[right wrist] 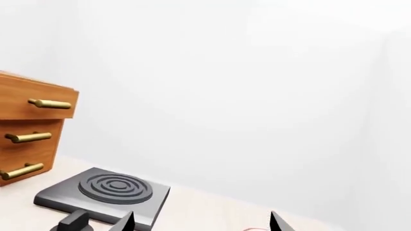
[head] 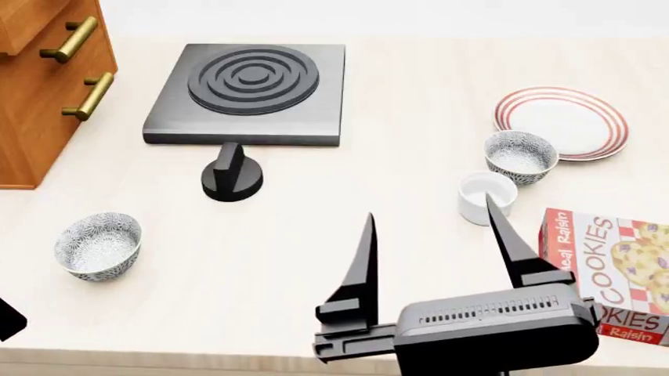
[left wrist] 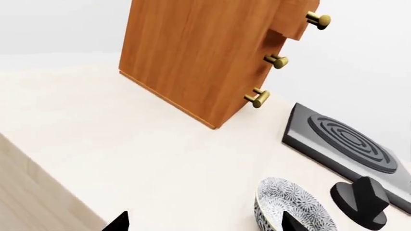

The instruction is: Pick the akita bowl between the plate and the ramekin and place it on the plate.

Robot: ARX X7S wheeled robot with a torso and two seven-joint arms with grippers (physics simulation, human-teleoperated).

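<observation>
The akita bowl [head: 519,156], grey-speckled with a paler inside, stands upright between the red-ringed plate [head: 562,122] behind it and the plain white ramekin [head: 487,197] in front. My right gripper [head: 434,251] hovers open above the counter, nearer to me and left of the ramekin, with nothing between its fingers. In the right wrist view that gripper [right wrist: 202,224] shows only its two fingertips, set wide apart. My left gripper [left wrist: 205,224] is open too and holds nothing. One of its fingertips overlaps a second speckled bowl [left wrist: 292,204] at the counter's left.
The look-alike bowl [head: 99,244] sits front left. A dark stove plate [head: 249,92] lies at the back, with a black knob [head: 231,174] before it. A wooden drawer cabinet [head: 47,78] stands far left. A cookies box [head: 612,270] lies right of my right gripper.
</observation>
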